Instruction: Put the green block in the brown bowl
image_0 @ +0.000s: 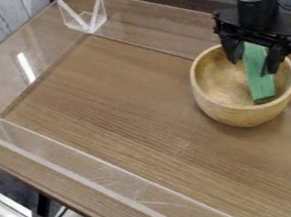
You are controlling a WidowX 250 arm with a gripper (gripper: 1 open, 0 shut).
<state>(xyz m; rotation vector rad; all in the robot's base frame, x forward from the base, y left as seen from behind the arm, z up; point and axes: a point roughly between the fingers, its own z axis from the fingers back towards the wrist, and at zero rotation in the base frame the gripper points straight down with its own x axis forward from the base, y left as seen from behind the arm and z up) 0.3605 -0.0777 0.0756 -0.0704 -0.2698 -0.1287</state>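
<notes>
The brown bowl [220, 108] sits at the right side of the wooden table. Inside it the green block [262, 84] stands tilted, its lower end on the bowl's floor and its upper end leaning toward the far rim. My gripper [258, 60] hangs over the far half of the bowl, pointing steeply down. It is open, with its black fingers [230, 54] spread on either side of the block's upper end. Whether either finger touches the block does not show.
A low clear plastic wall [74, 155] runs around the wooden table [107, 95]. A clear plastic bracket [85, 16] stands at the back left corner. The bowl lies close to the right wall.
</notes>
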